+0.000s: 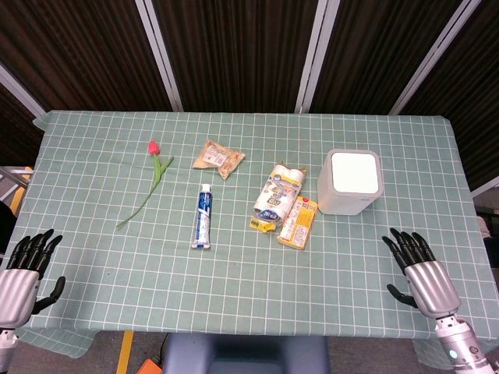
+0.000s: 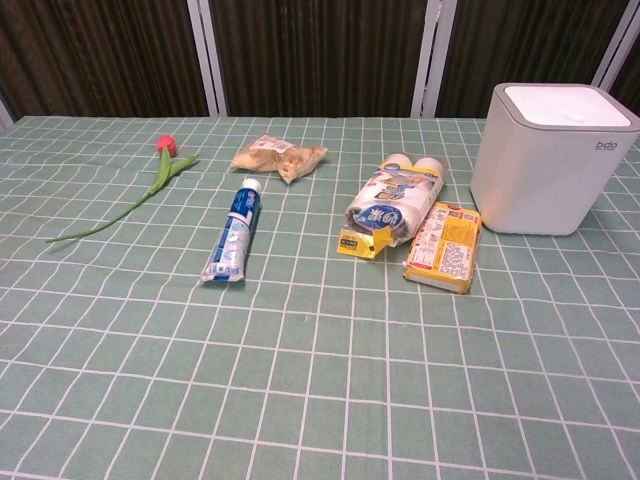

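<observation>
My left hand hovers at the table's near left corner, fingers spread, holding nothing. At the near right edge my right hand is likewise spread and empty. Neither hand shows in the chest view. Between them, farther back, lie a red tulip, a snack bag, a blue-and-white toothpaste tube, a clear pack of white rolls and a yellow packet. The white lidded bin is the thing nearest the right hand; the tulip's stem end is nearest the left.
A white lidded bin stands at the right, just behind the yellow packet. The green checked tablecloth covers the whole table. Dark slatted panels stand behind the far edge.
</observation>
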Robot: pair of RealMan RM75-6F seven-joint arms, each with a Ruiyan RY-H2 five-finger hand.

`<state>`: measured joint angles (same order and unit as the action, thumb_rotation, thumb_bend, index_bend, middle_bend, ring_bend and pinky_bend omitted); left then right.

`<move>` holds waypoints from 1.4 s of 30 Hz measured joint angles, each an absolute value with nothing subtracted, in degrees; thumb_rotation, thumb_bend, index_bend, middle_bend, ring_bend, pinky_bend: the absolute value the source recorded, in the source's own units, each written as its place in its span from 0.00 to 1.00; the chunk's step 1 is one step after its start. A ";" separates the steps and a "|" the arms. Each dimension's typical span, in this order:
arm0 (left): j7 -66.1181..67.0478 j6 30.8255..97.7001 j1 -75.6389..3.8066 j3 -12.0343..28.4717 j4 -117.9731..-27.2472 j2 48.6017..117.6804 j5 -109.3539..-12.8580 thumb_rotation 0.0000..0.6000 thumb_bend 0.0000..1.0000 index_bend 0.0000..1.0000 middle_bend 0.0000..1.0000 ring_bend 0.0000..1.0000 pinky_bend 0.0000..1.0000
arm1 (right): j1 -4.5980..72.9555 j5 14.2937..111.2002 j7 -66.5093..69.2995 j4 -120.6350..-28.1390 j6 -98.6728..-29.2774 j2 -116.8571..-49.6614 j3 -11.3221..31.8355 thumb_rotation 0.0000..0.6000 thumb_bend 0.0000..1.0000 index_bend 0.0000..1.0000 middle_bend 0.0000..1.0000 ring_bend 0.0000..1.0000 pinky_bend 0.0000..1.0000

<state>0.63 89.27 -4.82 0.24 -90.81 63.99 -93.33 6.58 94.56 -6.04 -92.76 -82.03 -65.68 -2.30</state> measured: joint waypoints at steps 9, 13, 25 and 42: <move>0.44 88.69 -5.09 0.39 -90.83 64.02 -92.87 1.00 0.46 0.00 0.00 0.00 0.00 | 6.78 93.07 -6.10 -92.44 -82.54 -67.22 -0.53 1.00 0.32 0.00 0.32 0.22 0.17; 0.16 87.97 -5.41 0.46 -90.71 64.05 -92.56 1.00 0.46 0.00 0.00 0.00 0.00 | 8.59 91.69 -6.35 -92.32 -81.64 -67.99 1.92 1.00 0.32 0.00 0.77 0.75 0.72; -0.54 88.82 -5.09 0.62 -90.79 63.56 -92.35 1.00 0.46 0.00 0.00 0.00 0.01 | 19.35 74.01 -15.51 -96.05 -65.23 -67.65 10.35 1.00 0.69 0.00 1.00 1.00 1.00; -0.34 89.15 -4.79 0.78 -90.73 63.50 -91.97 1.00 0.47 0.00 0.00 0.00 0.01 | 29.98 54.37 -27.39 -95.63 -53.92 -69.78 11.18 1.00 0.69 0.00 1.00 1.00 1.00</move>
<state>-0.34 89.15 -4.79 0.78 -90.73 63.50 -91.97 29.98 54.37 -27.39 -95.63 -53.92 -69.78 11.18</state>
